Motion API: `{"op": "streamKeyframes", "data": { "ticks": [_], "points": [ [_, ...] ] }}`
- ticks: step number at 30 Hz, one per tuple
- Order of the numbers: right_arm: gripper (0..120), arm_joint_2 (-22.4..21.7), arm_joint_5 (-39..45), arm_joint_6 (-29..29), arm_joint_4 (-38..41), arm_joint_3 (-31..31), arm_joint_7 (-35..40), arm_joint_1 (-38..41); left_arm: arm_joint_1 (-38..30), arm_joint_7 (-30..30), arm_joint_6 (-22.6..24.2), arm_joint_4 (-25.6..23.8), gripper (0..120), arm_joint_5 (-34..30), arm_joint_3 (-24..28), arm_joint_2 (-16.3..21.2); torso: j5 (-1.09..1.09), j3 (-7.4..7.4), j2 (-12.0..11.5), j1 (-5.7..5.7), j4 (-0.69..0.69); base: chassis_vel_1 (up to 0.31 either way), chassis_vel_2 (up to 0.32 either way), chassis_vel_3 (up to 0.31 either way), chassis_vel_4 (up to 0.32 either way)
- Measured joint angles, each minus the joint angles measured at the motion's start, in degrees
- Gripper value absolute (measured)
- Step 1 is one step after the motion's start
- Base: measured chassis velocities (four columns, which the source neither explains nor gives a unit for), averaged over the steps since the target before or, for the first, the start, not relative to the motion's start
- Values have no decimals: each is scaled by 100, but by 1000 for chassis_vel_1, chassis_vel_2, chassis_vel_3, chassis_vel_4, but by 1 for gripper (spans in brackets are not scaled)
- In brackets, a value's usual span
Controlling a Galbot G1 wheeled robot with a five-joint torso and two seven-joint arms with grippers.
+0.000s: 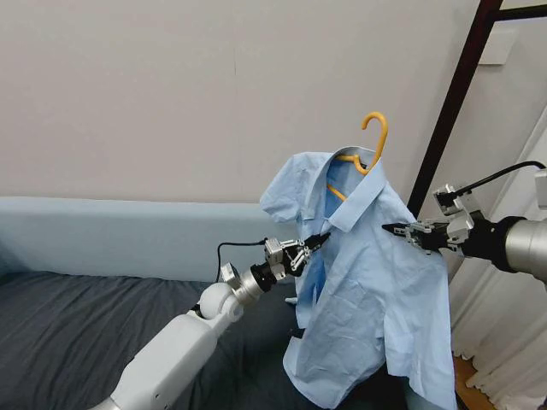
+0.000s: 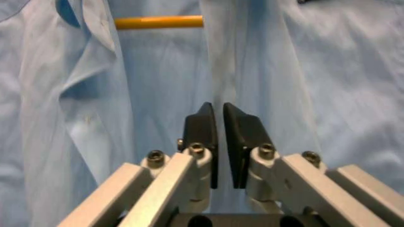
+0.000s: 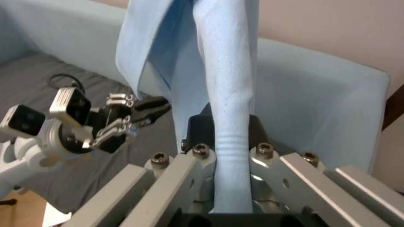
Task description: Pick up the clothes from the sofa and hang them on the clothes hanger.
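We see one shirt [image 1: 376,290] draped on one yellow hanger [image 1: 373,137]. Below the hanger, our right gripper [image 1: 391,228] pinches a shirt fold. Our left gripper [image 1: 321,238] is nearly closed and empty. One sofa [image 1: 102,239] lies lower still.

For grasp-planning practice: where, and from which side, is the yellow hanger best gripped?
Likely the bare hanger stem under its hook, from the robot's left: the shirt drapes its arms, and the right gripper, shut on the shirt, blocks the other side; the left gripper sits nearby.
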Motion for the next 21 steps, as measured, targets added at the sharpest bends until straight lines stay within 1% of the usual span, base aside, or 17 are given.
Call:
{"op": "streamKeyframes", "data": {
  "ticks": [3,4,7,8,9,10,11,12,13,14,15,16,17,18,19,21],
  "points": [
    [2,-37,-7,-2,10,8,33,6,241,-23,-83,-139,28,75,-130,196,0,0,0,0,0,0,0,0,0],
    [2,-37,-7,-2,10,8,33,6,241,-23,-83,-139,28,75,-130,196,0,0,0,0,0,0,0,0,0],
    [2,-66,-2,28,50,18,136,-24,625,-27,-173,-324,43,92,-527,484,0,0,0,0,1,0,0,0,0],
    [2,-74,11,44,65,25,172,-36,771,-27,-194,-387,46,88,-674,565,0,0,0,0,0,0,0,0,0],
    [2,-74,11,44,65,25,172,-36,771,-27,-194,-387,46,88,-674,565,0,0,0,0,0,0,0,0,0],
    [2,-77,22,64,76,29,209,-42,902,-54,-199,-443,50,95,-795,638,-1,0,0,0,0,0,0,0,0],
    [2,-82,33,119,94,31,280,-53,1135,-244,-202,-545,56,196,-977,797,-3,0,0,0,-1,0,0,0,0],
    [2,-86,28,183,107,31,348,-64,1395,-569,-192,-655,59,387,-1140,991,-1,0,0,0,0,0,0,0,0],
    [2,-86,14,269,124,30,442,-76,1742,-1133,-156,-792,65,707,-1330,1217,0,0,0,0,2,0,0,0,0],
    [2,-86,14,269,124,30,442,-76,1742,-1133,-156,-792,65,707,-1330,1217,0,0,0,0,2,0,0,0,0],
    [2,-69,-3,347,141,22,567,-87,1991,-1604,-146,-873,69,923,-1430,1368,-1,0,0,0,5,0,0,0,0],
    [2,-33,-46,421,154,-6,677,-95,2227,-2115,-155,-948,74,1101,-1493,1488,-2,0,1,0,3,0,0,0,0],
    [2,-33,-46,421,154,-6,677,-95,2227,-2115,-155,-948,74,1101,-1493,1488,-2,0,1,0,3,0,0,0,0],
    [2,8,-115,504,157,-53,773,-102,2427,-2556,-168,-998,78,1227,-1540,1546,-1,0,1,0,4,0,0,0,0],
    [2,46,-190,600,159,-115,905,-103,2612,-2906,-177,-1044,84,1329,-1592,1563,0,0,1,-1,4,0,0,0,0],
    [2,109,-289,744,165,-229,1340,-103,2926,-3441,-186,-1127,93,1540,-1679,1503,0,0,1,0,0,0,0,0,0]
  ]
}}
